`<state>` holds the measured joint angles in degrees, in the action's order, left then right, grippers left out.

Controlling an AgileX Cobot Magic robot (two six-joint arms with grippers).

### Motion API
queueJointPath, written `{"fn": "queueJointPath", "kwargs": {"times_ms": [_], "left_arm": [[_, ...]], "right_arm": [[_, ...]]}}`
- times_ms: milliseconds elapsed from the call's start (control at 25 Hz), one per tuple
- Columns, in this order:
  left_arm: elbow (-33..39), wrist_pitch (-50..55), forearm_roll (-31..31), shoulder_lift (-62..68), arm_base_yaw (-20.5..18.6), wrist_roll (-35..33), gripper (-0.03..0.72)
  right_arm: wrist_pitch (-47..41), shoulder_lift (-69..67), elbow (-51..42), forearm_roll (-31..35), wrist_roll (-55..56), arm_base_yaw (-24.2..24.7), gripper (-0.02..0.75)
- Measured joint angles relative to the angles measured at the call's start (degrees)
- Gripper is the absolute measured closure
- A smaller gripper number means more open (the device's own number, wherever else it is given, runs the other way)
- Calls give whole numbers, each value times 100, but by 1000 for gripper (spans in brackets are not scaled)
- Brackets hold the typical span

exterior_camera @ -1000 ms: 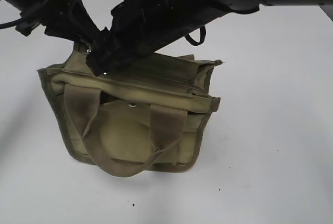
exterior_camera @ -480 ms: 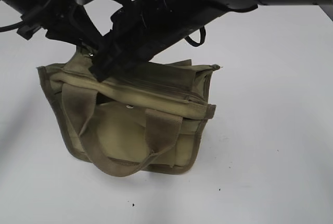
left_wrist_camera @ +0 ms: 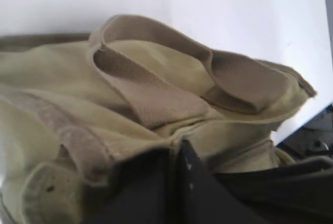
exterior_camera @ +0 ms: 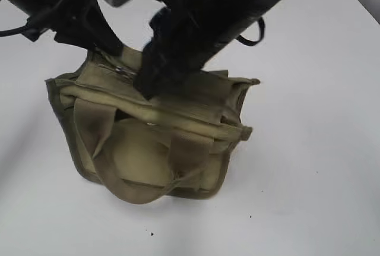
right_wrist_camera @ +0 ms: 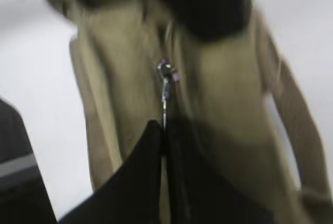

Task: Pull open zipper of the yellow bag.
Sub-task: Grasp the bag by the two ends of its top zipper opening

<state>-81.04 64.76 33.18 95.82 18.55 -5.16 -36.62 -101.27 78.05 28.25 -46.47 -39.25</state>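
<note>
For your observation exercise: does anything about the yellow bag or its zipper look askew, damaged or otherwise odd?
Nothing looks damaged. The yellow bag stands a little lopsided, its top edge sagging and creased where the left gripper pinches the fabric. The right gripper fingers are closed on the zipper pull tab.

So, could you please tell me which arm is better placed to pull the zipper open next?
The right. Its gripper is shut on the zipper pull tab atop the yellow bag. The left gripper, also shut, pinches fabric at the bag's end, which seems to brace it.
</note>
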Motion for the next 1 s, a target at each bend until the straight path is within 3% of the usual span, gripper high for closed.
{"fn": "queueJointPath", "kwargs": {"times_ms": [240,680,920,1000], "left_arm": [[-19,-303,-208,-12,-57,0,685],[-41,-444,-505,-12,-57,6,685],[-47,-457,-579,-12,-57,6,676],[-47,-451,-597,-12,-63,0,653]], "right_arm": [[-1290,137,-71,-288,65,487,736],[-2557,445,-80,-1070,1108,1470,736],[-2860,507,-80,-918,1245,1675,727],[-2919,513,-80,-809,1334,1675,674]]}}
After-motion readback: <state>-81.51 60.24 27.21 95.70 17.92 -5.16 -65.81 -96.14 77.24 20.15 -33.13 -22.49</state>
